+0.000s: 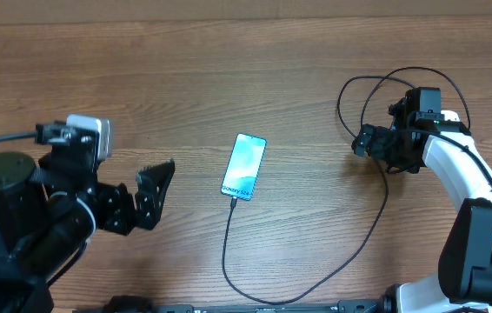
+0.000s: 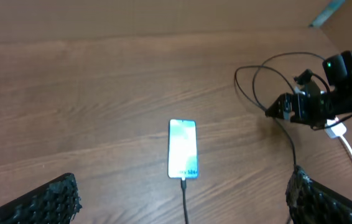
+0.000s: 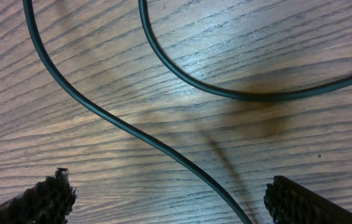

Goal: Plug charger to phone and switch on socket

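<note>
Currently, item one: the phone (image 1: 244, 167) is lying flat near the centre of the wooden table (image 1: 185, 78). Its screen is facing up and glowing light blue, with the "Galaxy S24" lettering sitting at the end nearer the arm bases.

Item two: the charger (image 3: 250, 96), a thin black cable, is meeting the phone's lower edge with its small connector tip (image 2: 184, 179) (whether it is fully seated cannot be told). From there it is running toward the near table edge, sweeping right, then climbing into loose loops on the right side of the table.

Item three: the left gripper (image 1: 157, 189) is hovering left of the phone, well apart from it. Its ridged black fingers (image 2: 55, 202) are standing spread wide with nothing between them.

Item four: the right gripper (image 1: 363, 143) is hanging low over the cable loops on the right, with its fingers (image 3: 300, 202) likewise spread. Two strands of the cable are lying on the wood beneath it, one passing between the fingers and touching neither.
</note>
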### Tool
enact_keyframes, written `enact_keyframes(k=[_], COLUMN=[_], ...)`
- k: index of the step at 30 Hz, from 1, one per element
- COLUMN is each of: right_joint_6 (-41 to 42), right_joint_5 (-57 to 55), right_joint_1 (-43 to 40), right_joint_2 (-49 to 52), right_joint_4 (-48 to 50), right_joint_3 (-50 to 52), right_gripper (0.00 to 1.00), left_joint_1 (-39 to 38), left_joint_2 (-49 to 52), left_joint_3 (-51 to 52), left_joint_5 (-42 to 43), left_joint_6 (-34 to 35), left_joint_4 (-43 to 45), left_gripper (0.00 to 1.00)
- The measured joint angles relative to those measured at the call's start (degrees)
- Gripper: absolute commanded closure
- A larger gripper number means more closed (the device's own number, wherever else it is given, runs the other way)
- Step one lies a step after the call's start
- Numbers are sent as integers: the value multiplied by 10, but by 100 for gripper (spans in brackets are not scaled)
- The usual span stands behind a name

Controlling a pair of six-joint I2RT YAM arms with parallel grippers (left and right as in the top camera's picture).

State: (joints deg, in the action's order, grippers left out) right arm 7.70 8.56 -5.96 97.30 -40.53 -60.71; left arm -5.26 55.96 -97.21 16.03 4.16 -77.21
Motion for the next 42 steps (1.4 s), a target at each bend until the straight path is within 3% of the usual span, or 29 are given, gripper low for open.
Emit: enact_keyframes(k=[14,26,35,42], right_joint_6=[0,0,0,0], right_joint_5=[0,0,0,1], right_joint_1=[0,0,0,0], right_joint_2=[0,0,0,0], right_joint_4=[0,0,0,0], right_joint_3=[0,0,0,0], right_gripper=[0,0,0,0], left_joint_1=[0,0,0,0], left_joint_2=[-10,-227,-391,-479], left_joint_3=[17,174,337,429], left_joint_5=[0,0,-7,-14], left_joint_6=[0,0,0,0], left_joint_4=[-25,-17,76,225], left_gripper=[0,0,0,0])
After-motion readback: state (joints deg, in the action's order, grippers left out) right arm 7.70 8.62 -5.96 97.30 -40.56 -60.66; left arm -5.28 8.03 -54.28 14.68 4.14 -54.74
